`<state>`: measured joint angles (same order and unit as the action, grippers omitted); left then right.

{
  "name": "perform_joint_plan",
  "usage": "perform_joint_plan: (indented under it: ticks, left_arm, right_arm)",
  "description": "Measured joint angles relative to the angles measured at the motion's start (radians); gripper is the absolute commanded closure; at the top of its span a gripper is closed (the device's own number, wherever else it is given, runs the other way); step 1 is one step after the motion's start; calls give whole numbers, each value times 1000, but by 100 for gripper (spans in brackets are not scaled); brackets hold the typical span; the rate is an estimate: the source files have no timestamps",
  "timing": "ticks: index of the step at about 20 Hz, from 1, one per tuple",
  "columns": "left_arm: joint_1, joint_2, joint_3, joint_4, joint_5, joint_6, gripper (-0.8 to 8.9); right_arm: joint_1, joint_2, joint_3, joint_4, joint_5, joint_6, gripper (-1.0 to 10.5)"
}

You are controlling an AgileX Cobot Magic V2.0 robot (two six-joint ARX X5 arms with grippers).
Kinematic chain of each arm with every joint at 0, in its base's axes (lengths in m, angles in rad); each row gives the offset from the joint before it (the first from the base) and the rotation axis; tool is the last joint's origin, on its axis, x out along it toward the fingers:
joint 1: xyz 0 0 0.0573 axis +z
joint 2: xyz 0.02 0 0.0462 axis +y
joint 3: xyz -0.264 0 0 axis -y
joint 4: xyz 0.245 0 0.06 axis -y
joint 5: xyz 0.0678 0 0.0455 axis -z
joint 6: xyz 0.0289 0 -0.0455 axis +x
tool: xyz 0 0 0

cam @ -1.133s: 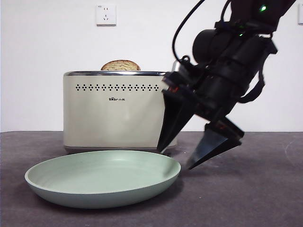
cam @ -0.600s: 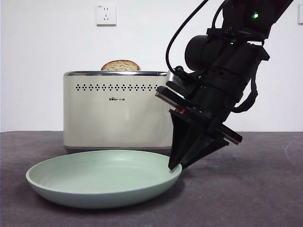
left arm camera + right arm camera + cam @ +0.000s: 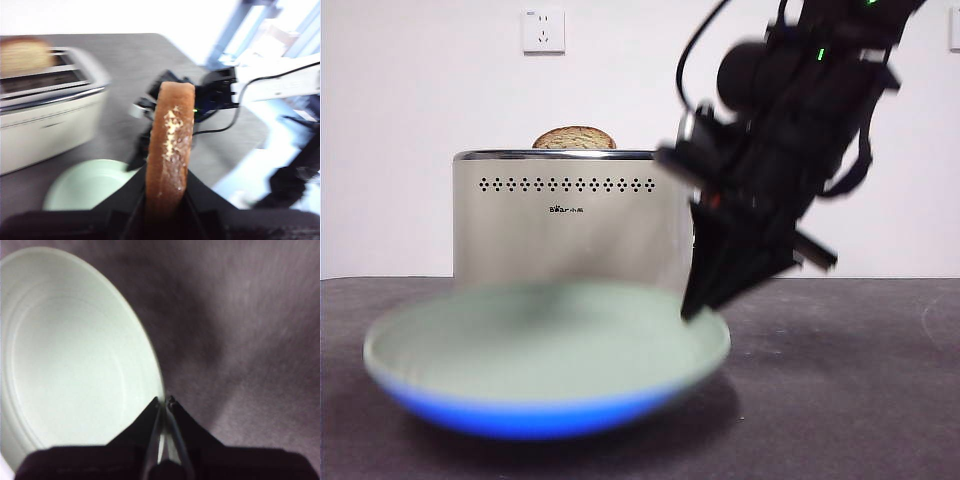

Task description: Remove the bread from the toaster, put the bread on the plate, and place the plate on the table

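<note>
1. the right gripper (image 3: 705,300) reached down from the upper right of the front view and had its jaws pinched on the rim of the plate (image 3: 545,385), at the edge on that same side.
2. the plate showed blurred in the front view, low in front of the toaster (image 3: 565,235); whether it touched the table (image 3: 860,400) could not be told.
3. in the right wrist view the two jaw tips were nearly together over the plate's rim (image 3: 159,390).
4. the left gripper (image 3: 165,200) was clamped on the bread (image 3: 169,145), held on edge, crust showing, above the table and well apart from the toaster.
5. a second slice (image 3: 574,138) stood up out of the toaster's top.
</note>
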<state>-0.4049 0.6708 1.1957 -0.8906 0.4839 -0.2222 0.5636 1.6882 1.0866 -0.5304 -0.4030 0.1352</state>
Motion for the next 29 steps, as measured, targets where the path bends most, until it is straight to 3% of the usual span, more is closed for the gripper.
perform_joint_plan:
  ticks: [5, 10, 16, 23, 29]
  left_arm:
    - [0, 166, 0, 66, 195, -12, 822]
    - [0, 418, 0, 132, 292, -12, 822]
    - [0, 628, 0, 163, 312, -3, 822]
    - [-5, 723, 0, 212, 337, 3, 822]
    - [-89, 791, 0, 245, 373, 0, 822]
  right_arm:
    - [0, -128, 0, -25, 61, 18, 963]
    - [-5, -250, 0, -85, 74, 23, 963]
    - [-58, -408, 0, -156, 75, 24, 963]
    - [-93, -468, 0, -225, 82, 22, 963]
    - [-93, -468, 0, -227, 82, 14, 963]
